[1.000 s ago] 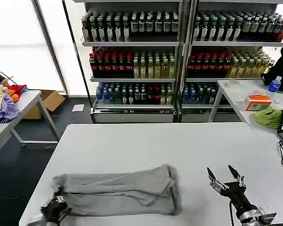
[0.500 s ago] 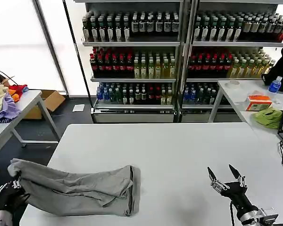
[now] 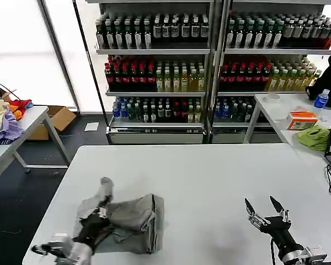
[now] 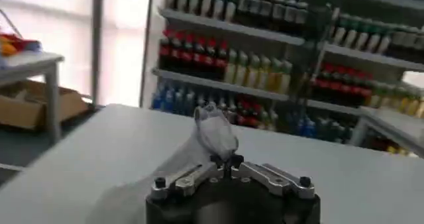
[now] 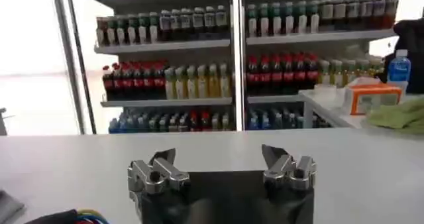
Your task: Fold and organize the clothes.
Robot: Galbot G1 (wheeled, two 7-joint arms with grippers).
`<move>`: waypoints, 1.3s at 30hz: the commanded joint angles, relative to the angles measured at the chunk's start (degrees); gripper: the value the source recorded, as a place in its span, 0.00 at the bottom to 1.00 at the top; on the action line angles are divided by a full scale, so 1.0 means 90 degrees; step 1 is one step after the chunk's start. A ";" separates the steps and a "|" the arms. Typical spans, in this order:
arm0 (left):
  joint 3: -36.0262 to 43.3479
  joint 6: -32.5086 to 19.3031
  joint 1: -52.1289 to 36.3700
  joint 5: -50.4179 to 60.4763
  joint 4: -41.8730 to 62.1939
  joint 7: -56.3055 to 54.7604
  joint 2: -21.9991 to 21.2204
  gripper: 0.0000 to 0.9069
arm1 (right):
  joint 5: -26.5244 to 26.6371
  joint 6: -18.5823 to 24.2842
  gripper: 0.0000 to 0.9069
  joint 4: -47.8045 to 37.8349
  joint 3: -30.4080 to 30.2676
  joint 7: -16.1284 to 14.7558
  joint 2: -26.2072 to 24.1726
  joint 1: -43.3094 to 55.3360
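Grey shirt (image 3: pixel 129 223) lying bunched on table (image 3: pixel 209 176), near-left corner. Left hand (image 3: pixel 102 212) pinching raised fold, fingers closed on cloth. Right hand (image 3: pixel 263 210) idling near-right, fingers spread, empty. Guessing fabric's light, floppy, sliding easy; grabbing hem corners probably working best.

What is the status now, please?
Left gripper shut on shirt, lifting an end. Right gripper open, idle above table. Nothing in the way.

Bottle-stocked shelves (image 3: pixel 209 66) behind white table (image 3: pixel 209 171); cardboard box (image 3: pixel 55 120) on floor; green cloth (image 3: pixel 313 136) on side table.
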 commanded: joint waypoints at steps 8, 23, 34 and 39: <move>0.2202 0.0642 -0.0477 0.0431 0.0847 0.0158 -0.0453 1.00 | 0.0006 -0.0151 1.00 0.0154 0.0069 -0.0019 0.0023 0.0016; -0.2000 0.0628 -0.0147 -0.0690 -0.1052 0.1008 -0.0458 1.00 | -0.0044 -0.0191 1.00 0.0075 -0.0155 -0.0089 0.0060 0.0103; -0.2432 0.0285 0.0319 0.1346 0.0937 0.1276 -0.0603 1.00 | -0.0160 -0.0150 1.00 0.0033 -0.0329 -0.0047 0.0083 0.0182; -0.1585 0.0224 0.0290 0.1362 0.1011 0.1394 -0.0796 1.00 | -0.0165 -0.0184 1.00 0.0049 -0.0305 -0.0034 0.0046 0.0254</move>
